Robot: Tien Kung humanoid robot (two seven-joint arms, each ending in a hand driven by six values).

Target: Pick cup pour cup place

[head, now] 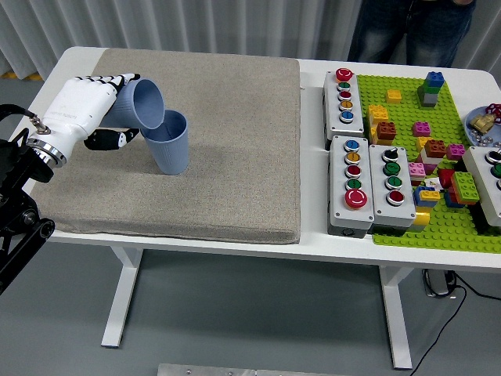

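My left hand (pixel 109 110), white with black-and-white fingers, is shut on a blue cup (pixel 141 103) at the left of the grey mat (pixel 227 157). That cup is tipped on its side, its mouth facing right and down over a second blue cup (pixel 169 142). The second cup stands upright on the mat, its rim just under the tilted cup's lip. I cannot see anything inside either cup. My right hand does not show.
Right of the mat lie grey button boxes (pixel 368 184) and a green baseplate (pixel 438 157) with several coloured bricks. A small dish (pixel 484 125) sits at the right edge. A person (pixel 411 27) stands behind the table's far right.
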